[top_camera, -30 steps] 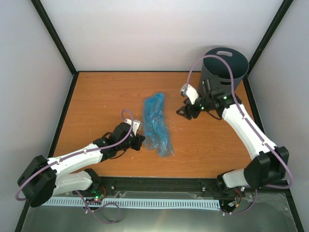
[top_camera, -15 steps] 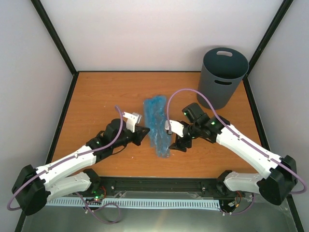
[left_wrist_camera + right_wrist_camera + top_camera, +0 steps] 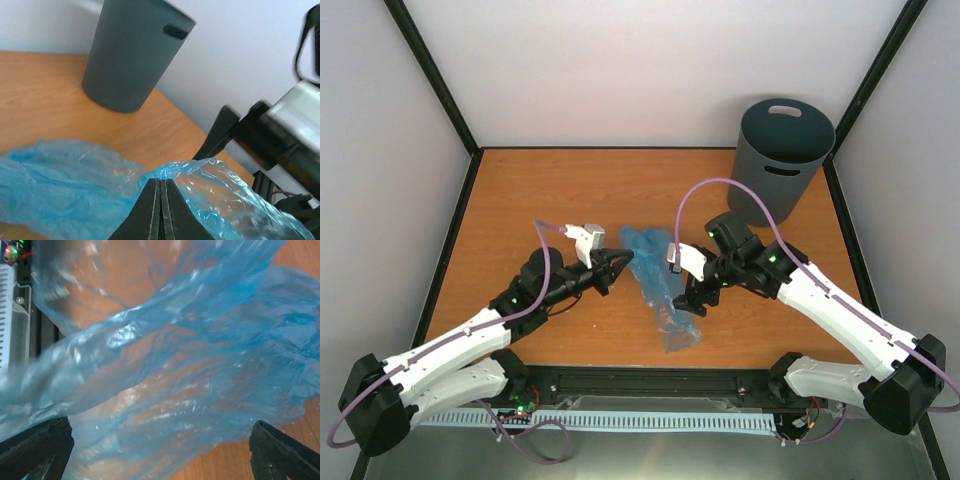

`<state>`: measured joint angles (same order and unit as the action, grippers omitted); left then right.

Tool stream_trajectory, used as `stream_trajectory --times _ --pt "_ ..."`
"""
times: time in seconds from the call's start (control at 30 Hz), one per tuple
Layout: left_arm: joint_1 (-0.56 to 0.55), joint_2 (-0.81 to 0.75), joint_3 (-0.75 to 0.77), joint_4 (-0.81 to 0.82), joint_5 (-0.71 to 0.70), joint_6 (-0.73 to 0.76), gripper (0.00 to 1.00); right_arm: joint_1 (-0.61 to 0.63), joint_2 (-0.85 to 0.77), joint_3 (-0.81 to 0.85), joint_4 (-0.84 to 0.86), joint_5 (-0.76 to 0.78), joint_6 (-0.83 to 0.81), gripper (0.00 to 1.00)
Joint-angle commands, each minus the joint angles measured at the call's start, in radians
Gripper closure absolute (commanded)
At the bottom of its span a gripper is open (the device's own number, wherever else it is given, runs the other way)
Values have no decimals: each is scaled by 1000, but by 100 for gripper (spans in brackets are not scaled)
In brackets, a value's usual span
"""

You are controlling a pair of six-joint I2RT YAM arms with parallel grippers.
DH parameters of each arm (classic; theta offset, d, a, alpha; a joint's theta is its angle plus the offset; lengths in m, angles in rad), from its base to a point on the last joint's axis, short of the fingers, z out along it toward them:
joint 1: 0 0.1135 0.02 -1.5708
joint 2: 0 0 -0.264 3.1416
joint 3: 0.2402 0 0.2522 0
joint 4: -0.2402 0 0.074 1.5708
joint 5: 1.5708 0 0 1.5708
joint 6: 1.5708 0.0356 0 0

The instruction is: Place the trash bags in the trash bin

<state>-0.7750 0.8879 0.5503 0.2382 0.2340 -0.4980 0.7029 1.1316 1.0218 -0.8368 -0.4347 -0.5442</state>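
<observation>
Blue bag (image 3: 656, 283) in left end effector (image 3: 623, 260)

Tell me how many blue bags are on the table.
1. The blue bag is mid-table, its edge pinched by the left gripper; another could hide in its folds.

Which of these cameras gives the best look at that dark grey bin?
The top external view: the whole trash bin shows in the far right corner, slotted open end up. The left wrist view shows its side, top cut off. The right wrist view shows only the blue bag.
</observation>
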Motion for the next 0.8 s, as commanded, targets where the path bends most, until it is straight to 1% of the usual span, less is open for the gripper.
stream_trajectory --times 0.0,0.3,0.37,0.43,0.47,0.5,0.6,0.77 --pt "-8 -15 -35 47 -53 -41 99 4 -13 36 0 -63 55 4" --pt "-9 -45 -97 83 -166 -81 99 4 -34 62 -29 -25 99 4" --pt "-9 -42 -106 94 -188 -96 99 4 -36 68 -45 -71 85 5" --pt "-9 -35 -108 102 -203 -103 99 4 -39 66 -80 -155 44 5" --pt "-8 -31 -111 110 -206 -106 99 5 -39 55 -87 -186 27 1" --pt "-9 -28 -113 119 -206 -109 99 7 -37 39 -77 -200 26 0" --pt "-9 -22 -121 143 -217 -121 99 21 -5 10 -36 -173 34 0" --pt "-9 -30 -124 136 -270 -144 99 51 91 40 4 -126 69 0"
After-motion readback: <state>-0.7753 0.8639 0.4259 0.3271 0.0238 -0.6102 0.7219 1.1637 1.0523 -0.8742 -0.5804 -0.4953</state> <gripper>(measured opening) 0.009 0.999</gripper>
